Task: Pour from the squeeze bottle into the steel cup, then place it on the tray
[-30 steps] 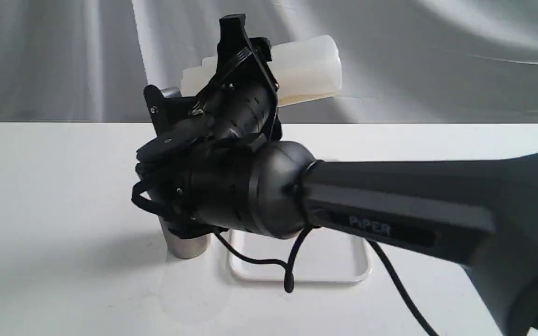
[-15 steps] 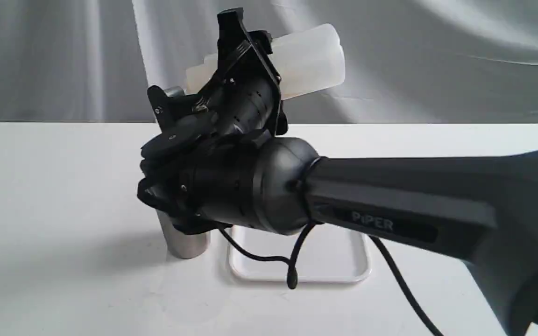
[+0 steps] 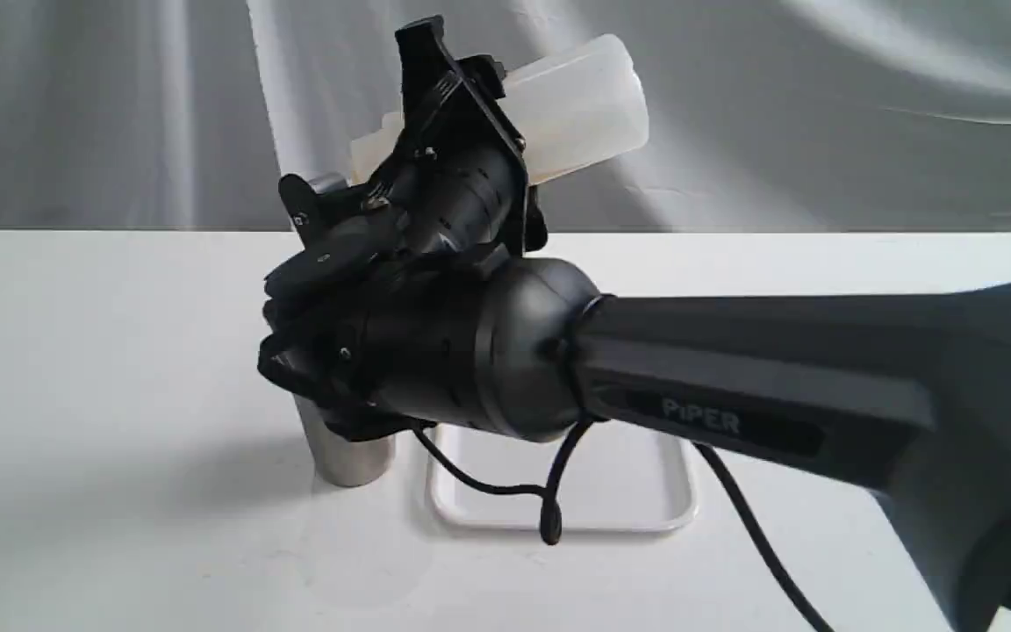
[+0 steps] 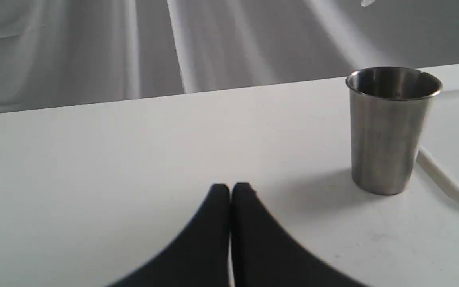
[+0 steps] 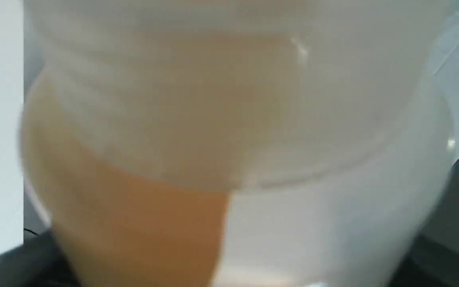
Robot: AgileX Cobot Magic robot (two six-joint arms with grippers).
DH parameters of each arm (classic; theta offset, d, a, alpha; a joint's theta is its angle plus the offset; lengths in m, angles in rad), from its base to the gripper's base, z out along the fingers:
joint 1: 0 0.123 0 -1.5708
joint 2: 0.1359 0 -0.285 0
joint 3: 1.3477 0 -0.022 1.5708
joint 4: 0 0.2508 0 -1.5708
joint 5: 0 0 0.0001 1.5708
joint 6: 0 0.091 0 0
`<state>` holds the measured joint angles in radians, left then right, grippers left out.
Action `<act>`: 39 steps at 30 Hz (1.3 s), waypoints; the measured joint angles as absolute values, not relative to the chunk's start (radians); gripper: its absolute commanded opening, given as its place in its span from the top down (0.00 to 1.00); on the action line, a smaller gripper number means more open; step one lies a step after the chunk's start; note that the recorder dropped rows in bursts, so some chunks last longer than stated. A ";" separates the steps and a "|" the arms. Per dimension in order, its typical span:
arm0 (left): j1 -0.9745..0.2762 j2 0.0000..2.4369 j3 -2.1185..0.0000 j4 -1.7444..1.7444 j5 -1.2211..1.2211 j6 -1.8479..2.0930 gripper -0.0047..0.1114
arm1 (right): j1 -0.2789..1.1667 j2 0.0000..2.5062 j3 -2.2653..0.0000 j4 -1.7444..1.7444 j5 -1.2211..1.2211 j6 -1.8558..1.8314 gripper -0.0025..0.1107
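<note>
Grey draped cloth (image 3: 75, 105) hangs behind a white table (image 3: 75, 351), and the steel cup (image 3: 347, 456) standing on that table serves as the mark for everything else. The left gripper (image 4: 230, 189) sits low over bare tabletop, apart from the steel cup, with its two dark fingers pressed together and nothing between them. The cup is upright, its rolled rim clear in the left wrist view; whether anything lies inside its dark interior cannot be told. Above the cup, the right gripper (image 3: 453, 114) is clamped around the squeeze bottle (image 3: 584, 105), holding it in the air. The bottle lies close to level, its flat base raised up and to the right of the cup and its neck end dipping toward the cup (the nozzle itself is hidden behind the black gripper). In the right wrist view, amber liquid (image 5: 134, 219) pools in one side of the translucent body. Just to the right of the cup, nearly touching its base, the white tray (image 3: 646, 518) lies flat. A black cable (image 3: 549, 518) from the right arm droops over the tray's near rim.
</note>
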<state>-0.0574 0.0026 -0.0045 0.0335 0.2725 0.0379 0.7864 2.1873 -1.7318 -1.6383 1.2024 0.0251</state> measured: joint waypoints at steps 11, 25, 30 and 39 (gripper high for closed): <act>-0.057 0.003 -0.004 0.033 0.272 0.038 0.96 | 0.786 2.187 -1.732 -1.638 1.202 -0.130 0.85; -0.057 0.003 -0.004 0.033 0.272 0.038 0.96 | 0.786 2.187 -1.732 -1.638 1.202 -0.245 0.85; -0.057 0.003 -0.004 0.033 0.272 0.038 0.96 | 0.786 2.187 -1.732 -1.651 1.202 -0.259 0.85; -0.057 0.003 -0.004 0.033 0.272 0.038 0.96 | 0.786 2.187 -1.732 -1.655 1.202 -0.298 0.85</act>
<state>-0.0574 0.0026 -0.0045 0.0335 0.2725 0.0379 0.7864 2.1873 -1.7318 -1.6550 1.2024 -0.2984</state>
